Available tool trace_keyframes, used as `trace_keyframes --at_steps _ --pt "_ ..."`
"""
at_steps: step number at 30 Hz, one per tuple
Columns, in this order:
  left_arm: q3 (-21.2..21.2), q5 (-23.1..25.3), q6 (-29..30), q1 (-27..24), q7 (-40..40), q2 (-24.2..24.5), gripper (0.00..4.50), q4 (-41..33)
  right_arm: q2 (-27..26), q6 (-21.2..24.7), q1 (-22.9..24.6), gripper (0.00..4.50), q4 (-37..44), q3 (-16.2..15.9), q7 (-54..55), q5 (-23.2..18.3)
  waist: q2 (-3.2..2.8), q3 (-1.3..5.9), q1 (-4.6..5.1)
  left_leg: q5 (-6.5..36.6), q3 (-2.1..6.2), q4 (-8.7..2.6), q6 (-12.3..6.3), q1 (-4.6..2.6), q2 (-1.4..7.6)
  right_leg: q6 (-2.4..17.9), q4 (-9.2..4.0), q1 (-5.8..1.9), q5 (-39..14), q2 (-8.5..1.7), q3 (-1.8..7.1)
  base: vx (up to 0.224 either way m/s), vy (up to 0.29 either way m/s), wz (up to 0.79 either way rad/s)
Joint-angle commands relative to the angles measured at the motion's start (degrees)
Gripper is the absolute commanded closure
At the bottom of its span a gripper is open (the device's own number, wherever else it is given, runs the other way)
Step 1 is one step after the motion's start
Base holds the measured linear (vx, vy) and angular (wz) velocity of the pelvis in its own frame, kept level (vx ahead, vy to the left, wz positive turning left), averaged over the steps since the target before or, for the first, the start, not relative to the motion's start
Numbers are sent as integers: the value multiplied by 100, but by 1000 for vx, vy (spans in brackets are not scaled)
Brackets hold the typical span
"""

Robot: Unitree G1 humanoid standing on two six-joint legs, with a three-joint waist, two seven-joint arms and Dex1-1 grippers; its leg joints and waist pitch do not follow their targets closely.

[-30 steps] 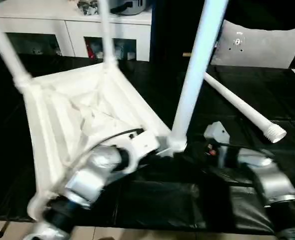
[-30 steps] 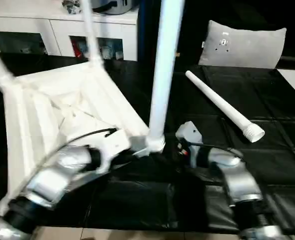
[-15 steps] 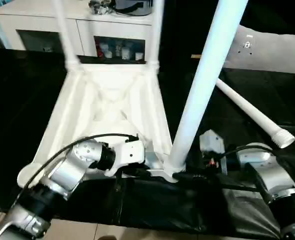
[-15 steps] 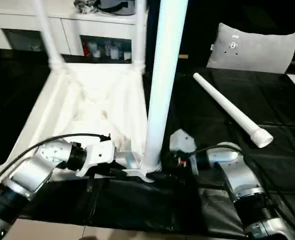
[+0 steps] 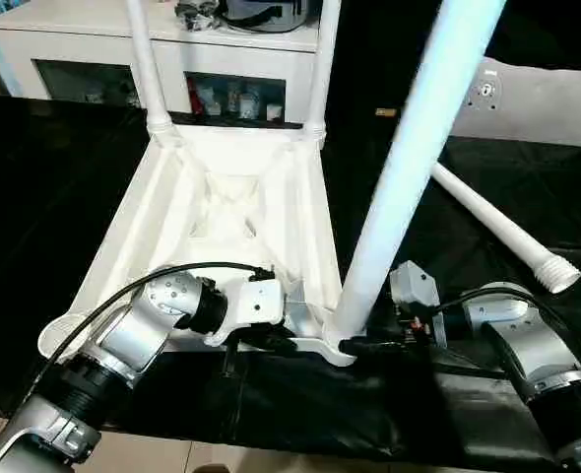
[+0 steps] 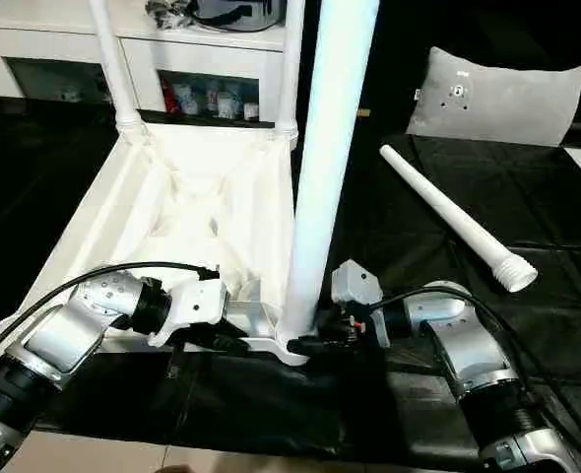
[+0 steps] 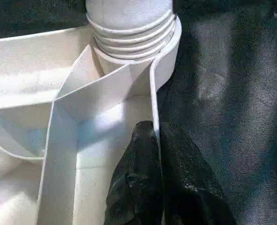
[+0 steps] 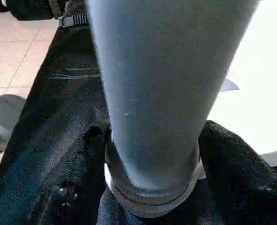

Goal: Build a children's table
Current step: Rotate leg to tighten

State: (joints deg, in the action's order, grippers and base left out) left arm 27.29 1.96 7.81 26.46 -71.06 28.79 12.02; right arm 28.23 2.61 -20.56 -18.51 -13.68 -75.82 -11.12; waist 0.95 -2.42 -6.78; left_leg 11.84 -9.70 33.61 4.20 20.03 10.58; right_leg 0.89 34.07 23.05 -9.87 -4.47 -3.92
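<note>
Seen from the left wrist, the left gripper (image 7: 158,180) is clenched on the thin rim of the upturned table top (image 5: 226,212), just short of the threaded collar of the near leg (image 5: 409,177). From the right wrist, the right gripper (image 8: 150,154) straddles that leg's base, fingers either side; contact cannot be told. Both forearms lie low, pointing inward. Beyond the right gripper, a loose leg (image 6: 453,219) lies on the black table (image 6: 527,197), a grey cushion (image 6: 497,94) behind it.
</note>
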Motion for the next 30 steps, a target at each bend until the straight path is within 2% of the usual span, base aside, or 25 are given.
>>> trace_keyframes --at_steps 1,4,5,7,8,10,11,12,15,17,18,20,21,23,24,26,30 --pt "283 96 3 -108 -176 -10 450 32 -26 137 -3 183 51 -131 -251 -95 31 304 16 915 46 -415 -329 -2 270 1170 -355 -296 -1437 -397 273 0 0 0" --pt "166 13 294 -208 10 -89 450 -131 -132 378 102 189 150 -124 -152 -199 32 304 18 843 44 -412 -337 11 270 1212 -333 -305 -1289 -394 272 0 0 0" --pt "64 -1 572 -271 275 -209 450 -262 -252 589 172 189 220 -122 93 -195 29 302 33 850 39 -415 -327 12 277 1237 -330 -303 -1279 -396 274 0 0 0" --pt "-62 -29 968 -335 614 -381 450 -434 -405 688 234 189 266 -113 384 -159 34 277 35 951 47 -432 -294 8 276 1178 -366 -295 -1507 -396 270 0 0 0" --pt "-199 -84 1309 -397 952 -594 450 -611 -619 831 229 190 199 -80 859 -35 27 261 49 1105 49 -449 -242 2 269 1104 -402 -289 -1825 -401 272 0 0 0" --pt "-282 -118 1537 -439 1167 -739 450 -733 -773 863 218 191 132 -51 1165 43 18 220 79 1445 69 -469 -136 -23 256 920 -477 -257 -2520 -403 256 0 0 0" --pt "-351 -123 1747 -478 1399 -895 450 -841 -935 926 194 194 54 -11 1464 89 36 215 113 1597 93 -488 -70 -6 237 733 -512 -274 -2938 -412 236 0 0 0" --pt "-400 -97 1974 -520 1672 -1106 450 -951 -1177 1029 136 194 -55 93 1831 59 41 205 164 1714 108 -494 -21 -18 237 615 -546 -250 -3199 -418 233 0 0 0" --pt "-491 79 2410 -578 2385 -1649 450 -1112 -1748 1270 -28 201 -321 352 2724 5 54 190 308 1911 151 -484 -10 6 196 377 -636 -231 -3652 -412 176 0 0 0" --pt "-518 145 2512 -579 2574 -1790 450 -1139 -1871 1323 -60 204 -355 418 2932 31 59 203 384 1933 152 -460 -42 5 176 303 -669 -221 -3734 -405 158 0 0 0" --pt "-595 275 2582 -547 3043 -2130 450 -1079 -2106 1452 -149 208 -466 559 3312 27 43 187 413 1931 142 -459 -76 -6 172 305 -695 -191 -3722 -394 159 0 0 0" --pt "-594 355 2677 -528 3243 -2278 450 -1086 -2224 1557 -191 210 -498 645 3530 25 44 217 437 1864 150 -463 -109 11 179 340 -676 -213 -3535 -386 151 0 0 0" --pt "-563 440 2676 -484 3433 -2395 450 -1049 -2327 1556 -252 210 -609 754 3788 21 48 228 451 1771 149 -478 -147 36 197 402 -658 -225 -3273 -382 162 0 0 0" --pt "-519 552 2712 -416 3676 -2548 450 -1024 -2441 1562 -319 210 -763 902 4108 37 30 249 447 1612 128 -480 -187 38 218 549 -620 -214 -2794 -372 191 0 0 0" --pt "-501 592 2763 -383 3736 -2590 450 -1040 -2467 1549 -324 156 -816 977 4234 60 32 254 438 1514 118 -476 -214 49 218 656 -584 -228 -2517 -371 201 0 0 0" --pt "-513 634 2843 -364 3755 -2561 450 -1056 -2468 1487 -290 142 -807 1074 4362 69 2 253 420 1424 104 -479 -252 56 220 777 -554 -232 -2208 -370 216 0 0 0" --pt "-578 697 2877 -378 3790 -2486 450 -1004 -2371 1330 -164 105 -587 1216 4380 56 9 277 375 1131 66 -449 -330 42 224 993 -497 -255 -1605 -367 238 0 0 0"
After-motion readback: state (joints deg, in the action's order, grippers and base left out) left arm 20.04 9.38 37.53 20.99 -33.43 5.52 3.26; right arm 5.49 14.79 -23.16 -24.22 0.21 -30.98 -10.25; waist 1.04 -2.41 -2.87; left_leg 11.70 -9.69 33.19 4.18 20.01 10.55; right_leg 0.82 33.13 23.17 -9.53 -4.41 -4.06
